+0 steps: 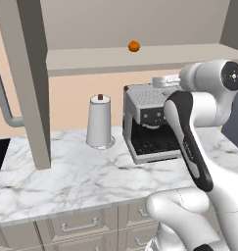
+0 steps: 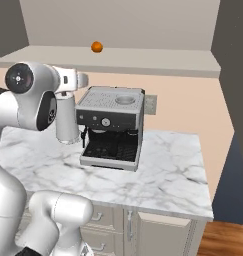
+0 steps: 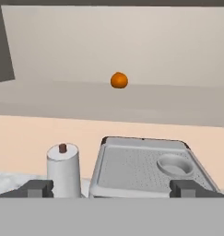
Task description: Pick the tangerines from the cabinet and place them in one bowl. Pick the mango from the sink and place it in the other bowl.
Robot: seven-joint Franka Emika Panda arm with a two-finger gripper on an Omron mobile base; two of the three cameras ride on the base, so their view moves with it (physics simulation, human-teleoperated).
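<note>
One small orange tangerine (image 1: 134, 46) (image 2: 96, 47) (image 3: 119, 80) sits on the inner shelf of the open cabinet (image 1: 140, 59). The cabinet door (image 1: 27, 78) stands swung out at the left, showing its curved bar handle (image 1: 3, 100). My gripper (image 3: 112, 190) is open, its two dark fingertips (image 3: 37, 189) spread wide with nothing between them. It hovers above the coffee machine, below and well short of the tangerine, and faces the shelf. The bowls, the mango and the sink are out of view.
A steel coffee machine (image 1: 150, 125) (image 2: 110, 127) (image 3: 145, 166) stands on the marble counter (image 1: 66, 176) under the shelf. A white paper towel roll (image 1: 99, 122) (image 3: 63, 168) stands to its left. The counter ends at the right (image 2: 208, 200).
</note>
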